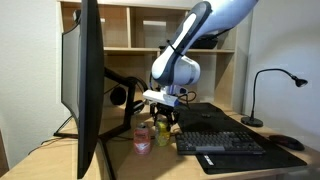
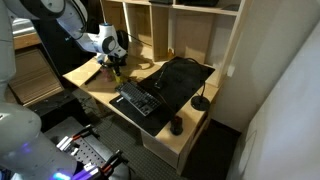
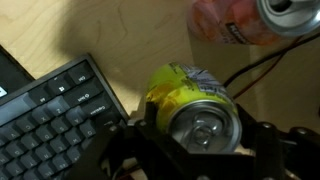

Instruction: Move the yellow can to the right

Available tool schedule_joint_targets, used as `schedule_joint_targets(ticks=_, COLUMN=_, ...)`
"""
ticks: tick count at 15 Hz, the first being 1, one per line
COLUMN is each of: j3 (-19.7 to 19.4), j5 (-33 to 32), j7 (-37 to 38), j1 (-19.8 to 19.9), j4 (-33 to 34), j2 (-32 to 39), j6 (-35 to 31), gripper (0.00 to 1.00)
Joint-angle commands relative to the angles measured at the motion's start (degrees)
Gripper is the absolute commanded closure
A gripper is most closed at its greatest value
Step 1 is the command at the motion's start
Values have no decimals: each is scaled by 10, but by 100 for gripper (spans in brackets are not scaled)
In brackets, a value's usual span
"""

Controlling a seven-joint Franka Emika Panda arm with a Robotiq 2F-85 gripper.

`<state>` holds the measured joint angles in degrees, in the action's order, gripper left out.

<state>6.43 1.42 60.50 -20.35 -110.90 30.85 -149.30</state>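
The yellow can (image 3: 185, 95) stands upright on the wooden desk, its metallic top facing the wrist camera. My gripper (image 3: 202, 135) is shut on the yellow can, a dark finger pressed against each side of it. In an exterior view the gripper (image 1: 163, 116) comes down from above onto the yellow can (image 1: 162, 128), just behind the monitor. The pink can (image 3: 232, 22) stands close beside the yellow can, apart from it, and shows again next to the monitor stand (image 1: 143, 137). From the higher exterior view the gripper (image 2: 117, 63) sits over the desk's far corner, and the cans are small blurs of pink and yellow.
A black keyboard (image 1: 220, 143) lies right beside the cans, with a dark mat behind it. A big monitor (image 1: 85, 80) stands close to the pink can. A black desk lamp (image 1: 255, 100), a mouse (image 1: 288, 142) and shelves (image 2: 190, 30) are nearby. A thin cable (image 3: 262, 62) runs across the desk.
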Motion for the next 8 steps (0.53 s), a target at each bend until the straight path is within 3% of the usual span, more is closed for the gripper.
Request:
schedule_joint_targets(ticks=1, j3=-9, j5=2, j7=-13, j1=-6, j4=3, j2=4, j6=2, gripper=51)
schedule_joint_targets(ticks=4, j3=-32, j5=-27, j7=0, j1=-23, j4=1, j2=7, j6=-30, gripper=51)
schedule_joint_targets(ticks=5, j3=-43, j5=-38, j7=10, j1=-27, j4=-31, j2=-68, j6=-5, gripper=51)
schedule_joint_targets(ticks=8, j3=-72, j5=-75, j7=38, j1=-29, j4=-34, j2=-124, j6=-20, gripper=51)
